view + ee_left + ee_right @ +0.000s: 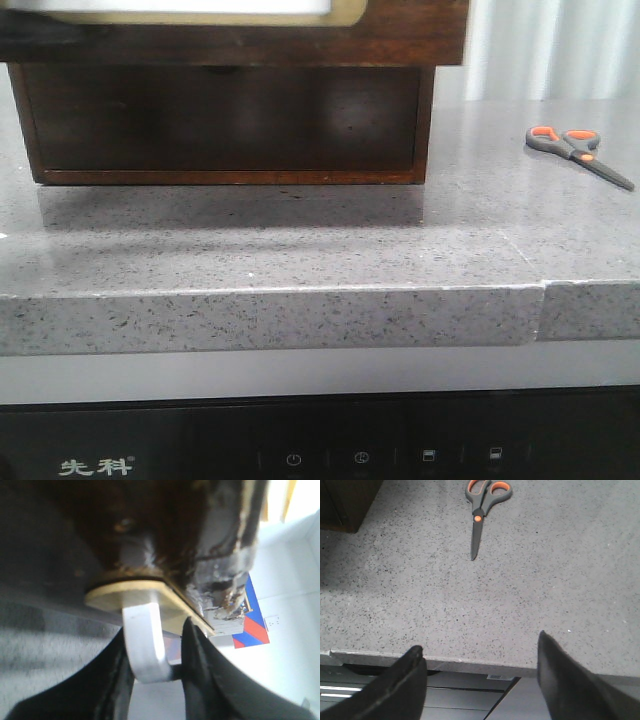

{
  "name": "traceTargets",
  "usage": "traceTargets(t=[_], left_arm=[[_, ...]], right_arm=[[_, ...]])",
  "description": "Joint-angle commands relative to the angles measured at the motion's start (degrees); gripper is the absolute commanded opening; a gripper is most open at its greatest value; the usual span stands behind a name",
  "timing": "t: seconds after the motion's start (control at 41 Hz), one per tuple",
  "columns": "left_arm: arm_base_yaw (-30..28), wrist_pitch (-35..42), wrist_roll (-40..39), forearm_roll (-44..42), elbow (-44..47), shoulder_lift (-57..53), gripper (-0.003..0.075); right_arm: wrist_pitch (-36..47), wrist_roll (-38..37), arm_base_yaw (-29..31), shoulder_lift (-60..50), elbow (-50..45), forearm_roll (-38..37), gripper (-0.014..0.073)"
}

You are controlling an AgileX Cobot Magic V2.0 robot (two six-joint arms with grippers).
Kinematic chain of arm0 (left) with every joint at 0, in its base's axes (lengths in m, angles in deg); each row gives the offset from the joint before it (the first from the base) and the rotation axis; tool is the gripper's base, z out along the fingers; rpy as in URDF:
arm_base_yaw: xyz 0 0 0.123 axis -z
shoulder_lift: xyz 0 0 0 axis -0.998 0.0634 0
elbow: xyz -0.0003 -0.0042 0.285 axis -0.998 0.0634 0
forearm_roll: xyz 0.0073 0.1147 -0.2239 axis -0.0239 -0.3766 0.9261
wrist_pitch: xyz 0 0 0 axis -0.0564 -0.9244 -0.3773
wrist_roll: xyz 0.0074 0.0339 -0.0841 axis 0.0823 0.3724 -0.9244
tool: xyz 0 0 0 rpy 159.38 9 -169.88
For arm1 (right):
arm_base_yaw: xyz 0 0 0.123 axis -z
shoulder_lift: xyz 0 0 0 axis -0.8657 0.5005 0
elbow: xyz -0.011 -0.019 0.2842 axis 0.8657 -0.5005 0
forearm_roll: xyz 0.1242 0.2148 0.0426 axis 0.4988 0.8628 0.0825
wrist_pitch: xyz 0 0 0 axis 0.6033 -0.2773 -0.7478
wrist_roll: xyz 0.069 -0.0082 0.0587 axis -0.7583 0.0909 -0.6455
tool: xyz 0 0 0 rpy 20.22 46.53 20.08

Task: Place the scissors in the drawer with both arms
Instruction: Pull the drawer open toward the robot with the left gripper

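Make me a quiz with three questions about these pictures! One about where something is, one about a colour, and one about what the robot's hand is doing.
1. Where are the scissors?
A) held in a hand
B) lying on the grey counter, right of the wooden case
C) on top of the wooden case

2. What colour lines the scissors' finger loops?
A) blue
B) green
C) orange

3. How is the right hand?
A) open and empty
B) shut on the scissors
C) shut on a cup

Answers:
1 B: they lie flat on the counter, apart from the case.
2 C: the front and right wrist views both show orange inside the loops.
3 A: its fingers are spread wide with nothing between them.
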Motion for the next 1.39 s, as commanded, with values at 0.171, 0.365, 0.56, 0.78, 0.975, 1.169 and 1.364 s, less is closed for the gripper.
traceTargets(t=[0.171,0.365,0.56,0.78,0.975,1.169,1.364], left_arm=[[0.5,-6.2,4.6,1.1,2.5,-6.4,0.0171],[0.5,-6.1,4.6,1.1,2.5,-6.4,0.0448],[0.5,-6.2,4.6,0.6,3.7,-6.5,0.0482],[0.5,-6.7,4.6,0.4,9.3,-11.2,0.0482],[0.5,-4.7,1.0,-5.7,9.1,-18.5,0.0481],[0.5,0.0,-12.2,-27.4,1.9,-23.3,0.0479],[0.5,1.3,-24.9,-51.8,-11.1,-25.3,0.0472]], right_arm=[[3.8,0.5,0.3,0.5,1.9,-0.6,0.0498],[3.8,0.5,0.3,0.5,1.9,-0.6,0.0498],[3.8,0.5,0.3,0.5,1.9,-0.6,0.0498],[3.8,0.5,0.3,0.5,1.9,-0.6,0.0498],[3.8,0.5,0.3,0.5,1.9,-0.6,0.0498],[3.8,0.5,0.3,0.5,1.9,-0.6,0.0498],[3.8,0.5,0.3,0.5,1.9,-0.6,0.0498]])
